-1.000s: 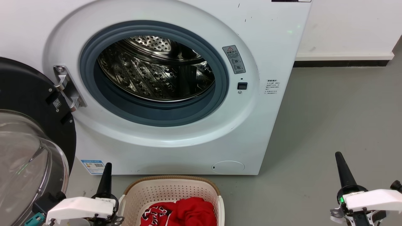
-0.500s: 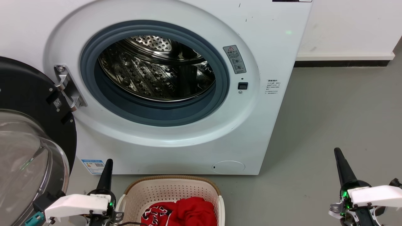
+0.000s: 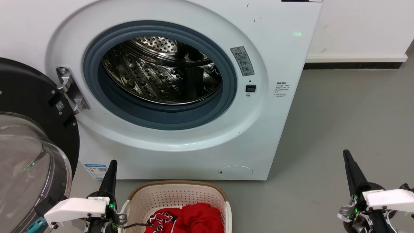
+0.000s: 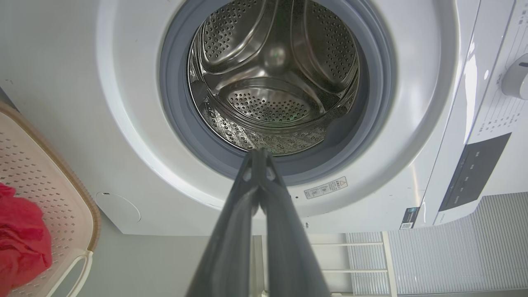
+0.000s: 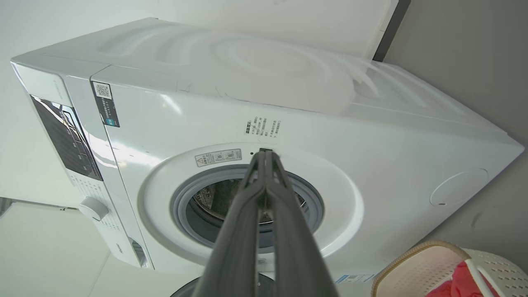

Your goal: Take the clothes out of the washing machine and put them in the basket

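The white washing machine (image 3: 181,136) stands with its door (image 3: 29,136) swung open to the left, and its steel drum (image 3: 161,71) holds nothing that I can see. On the floor before it sits the cream basket (image 3: 176,194), with the red clothes (image 3: 190,218) lying in it, one with black-and-white lettering. My left gripper (image 3: 112,163) is shut and empty, just left of the basket. Far to the right over the floor, my right gripper (image 3: 346,153) is also shut and empty. The left wrist view looks along the shut left gripper (image 4: 258,153) into the drum (image 4: 272,82).
Grey floor (image 3: 339,113) spreads to the right of the machine, up to a white wall with a dark skirting strip (image 3: 352,64). The open glass door fills the lower left beside my left arm.
Both grippers have shifted slightly: the left a little right and up, the right a little up and left. The clothes and basket lie as before.
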Robot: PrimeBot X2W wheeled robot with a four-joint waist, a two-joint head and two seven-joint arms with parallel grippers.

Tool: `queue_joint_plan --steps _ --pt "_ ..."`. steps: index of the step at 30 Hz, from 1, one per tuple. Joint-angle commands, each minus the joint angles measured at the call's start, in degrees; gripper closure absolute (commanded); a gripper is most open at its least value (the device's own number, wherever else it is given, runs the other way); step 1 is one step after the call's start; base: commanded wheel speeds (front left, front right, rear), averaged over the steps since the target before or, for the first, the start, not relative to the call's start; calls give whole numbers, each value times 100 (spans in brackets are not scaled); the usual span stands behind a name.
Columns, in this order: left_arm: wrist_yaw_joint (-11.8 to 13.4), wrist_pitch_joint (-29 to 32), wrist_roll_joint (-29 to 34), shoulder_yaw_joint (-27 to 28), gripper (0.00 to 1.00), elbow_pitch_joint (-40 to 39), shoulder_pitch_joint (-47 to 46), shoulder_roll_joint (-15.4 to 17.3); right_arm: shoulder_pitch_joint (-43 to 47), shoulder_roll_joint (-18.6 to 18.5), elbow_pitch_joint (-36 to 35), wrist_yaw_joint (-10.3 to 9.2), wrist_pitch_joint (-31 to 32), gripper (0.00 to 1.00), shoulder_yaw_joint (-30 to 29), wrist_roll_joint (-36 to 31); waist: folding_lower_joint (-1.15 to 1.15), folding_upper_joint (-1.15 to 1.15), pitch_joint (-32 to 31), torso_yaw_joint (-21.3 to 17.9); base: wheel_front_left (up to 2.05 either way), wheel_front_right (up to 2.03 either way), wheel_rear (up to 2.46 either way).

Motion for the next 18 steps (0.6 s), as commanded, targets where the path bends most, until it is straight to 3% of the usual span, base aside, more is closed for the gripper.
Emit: queue_joint_plan --steps 1,18 --pt "-38 41 -130 23 100 6 -124 -6 -106 -20 3 -1 44 100 -8 134 0 0 0 1 0 0 0" --pt "-94 226 -873 66 100 81 -228 -12 -210 -14 104 -2 229 100 -31 892 0 0 4 17 0 0 0"
